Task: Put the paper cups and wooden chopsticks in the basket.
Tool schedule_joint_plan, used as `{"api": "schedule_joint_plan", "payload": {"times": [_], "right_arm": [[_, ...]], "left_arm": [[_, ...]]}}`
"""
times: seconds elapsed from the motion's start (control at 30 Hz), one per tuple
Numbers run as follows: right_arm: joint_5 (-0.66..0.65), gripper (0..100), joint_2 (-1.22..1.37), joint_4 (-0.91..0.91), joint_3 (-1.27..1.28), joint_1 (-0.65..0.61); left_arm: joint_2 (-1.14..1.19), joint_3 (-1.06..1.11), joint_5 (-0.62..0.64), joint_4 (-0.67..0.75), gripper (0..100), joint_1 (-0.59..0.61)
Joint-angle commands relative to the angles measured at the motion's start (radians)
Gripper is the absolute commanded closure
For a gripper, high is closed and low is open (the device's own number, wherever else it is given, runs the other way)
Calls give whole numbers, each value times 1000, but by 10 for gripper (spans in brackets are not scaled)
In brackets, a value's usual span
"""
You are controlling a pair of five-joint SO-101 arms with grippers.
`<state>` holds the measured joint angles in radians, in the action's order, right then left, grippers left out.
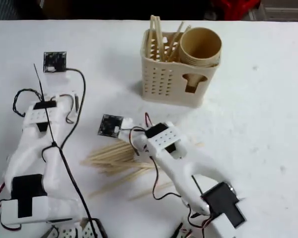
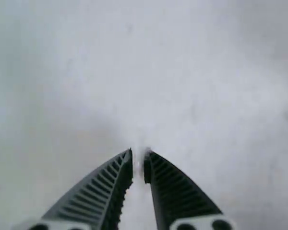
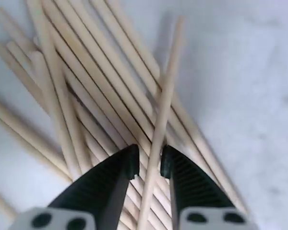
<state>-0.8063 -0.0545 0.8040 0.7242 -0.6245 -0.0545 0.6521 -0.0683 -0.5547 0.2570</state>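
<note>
Two arms at the tabletop: left arm near the left edge, right arm near the middle.

Left tool: fingertips drawn almost together with only a thin slit between them, nothing held, bare tabletop beneath.

Right tool: low over the loose chopsticks, narrowly parted. A single chopstick, crossing the others at an angle, runs between the fingertips. It lies against one fingertip and a small gap shows at the other, so it is not clamped.

Loose chopsticks lie fanned flat on the tabletop, partly under the right arm's wrist.

Basket stands upright toward the far side, well apart from the pile. Inside it, paper cups are nested on the right side and upright chopsticks lean on the left side.
</note>
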Motion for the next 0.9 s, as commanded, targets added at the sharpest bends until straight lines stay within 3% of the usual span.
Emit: {"api": "schedule_joint_plan", "payload": {"times": [0.0, 0.17, 0.43, 0.87], "right_arm": [[-8, 912, 31, -12, -29, 10], [-6, 986, 73, -16, -32, 13], [49, 982, 15, -10, -32, 24], [281, 982, -527, 47, -35, 119]], "left_arm": [[-41, -5, -6, 20, 932, 8], [-41, -5, -6, 20, 932, 10], [-41, -5, -6, 20, 932, 10], [-41, -5, -6, 20, 932, 10]]}}
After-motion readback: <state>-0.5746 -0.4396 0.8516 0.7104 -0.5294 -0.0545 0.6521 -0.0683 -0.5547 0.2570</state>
